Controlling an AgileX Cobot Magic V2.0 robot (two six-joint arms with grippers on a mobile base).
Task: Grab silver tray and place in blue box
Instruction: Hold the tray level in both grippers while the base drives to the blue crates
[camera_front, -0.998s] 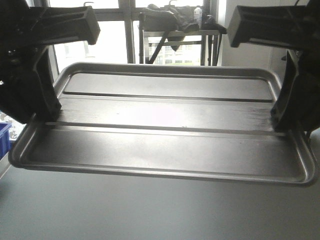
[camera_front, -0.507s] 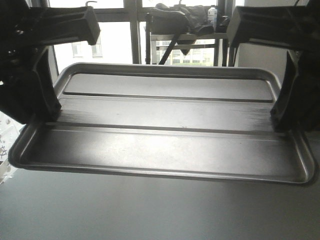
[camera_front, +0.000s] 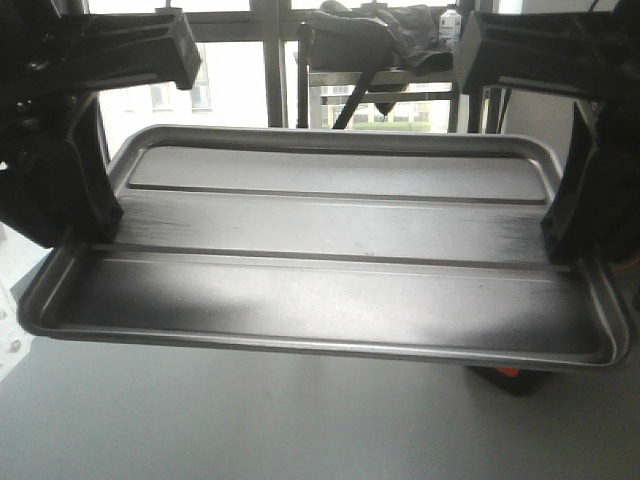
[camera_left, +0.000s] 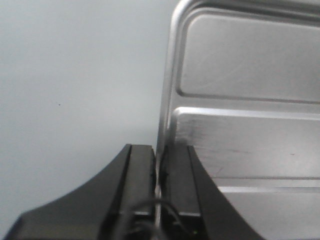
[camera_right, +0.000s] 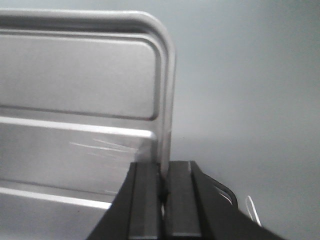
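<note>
The silver tray (camera_front: 320, 260) fills the front view, held up level above the grey surface, its two long ridges running left to right. My left gripper (camera_front: 95, 230) is shut on its left rim and my right gripper (camera_front: 568, 245) on its right rim. In the left wrist view the black fingers (camera_left: 142, 165) of the left gripper (camera_left: 159, 150) pinch the tray (camera_left: 240, 75) at its thin edge. In the right wrist view the right gripper (camera_right: 164, 167) clamps the rim of the tray (camera_right: 75, 75) the same way. The blue box is out of view.
A grey surface (camera_front: 200, 420) lies below the tray. A black and red object (camera_front: 510, 378) shows under the tray's front right corner. A white thing (camera_front: 8, 335) sits at the left edge. Windows and a rack with a dark bag (camera_front: 370, 35) stand behind.
The background rack and window frames have slid to the right. A blue shape at the left edge has left view, and the black and red object has appeared. Both grips on the tray are unchanged.
</note>
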